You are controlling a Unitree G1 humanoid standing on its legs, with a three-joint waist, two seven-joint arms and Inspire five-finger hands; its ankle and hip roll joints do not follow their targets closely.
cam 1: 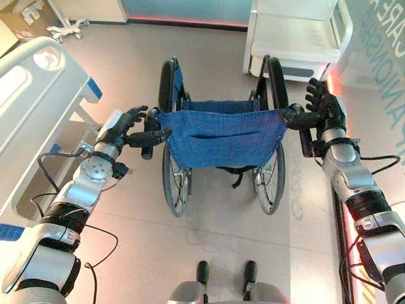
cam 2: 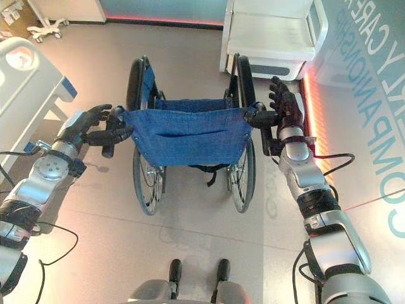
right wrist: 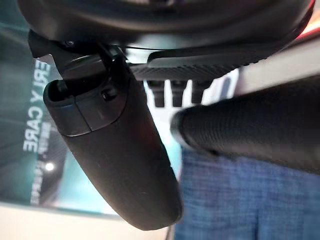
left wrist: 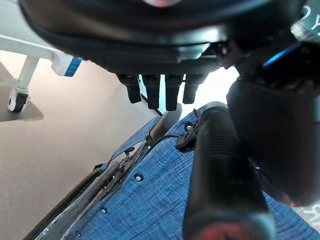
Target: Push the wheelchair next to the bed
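Wheelchair [cam 1: 218,136] centred ahead, bed [cam 1: 38,107] off to left, well apart. Left hand [cam 1: 123,130] fingers relaxed beside left push handle [cam 1: 149,136], not wrapped. Right hand [cam 1: 323,107] fingers straight at right push handle [cam 1: 305,136]. Probably rolls easily, rigid frame, soft sling back; best gripped at handles.

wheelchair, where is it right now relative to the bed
In the eye views the wheelchair stands mid-floor straight ahead, between the left hand and right hand, with the bed off to its left.
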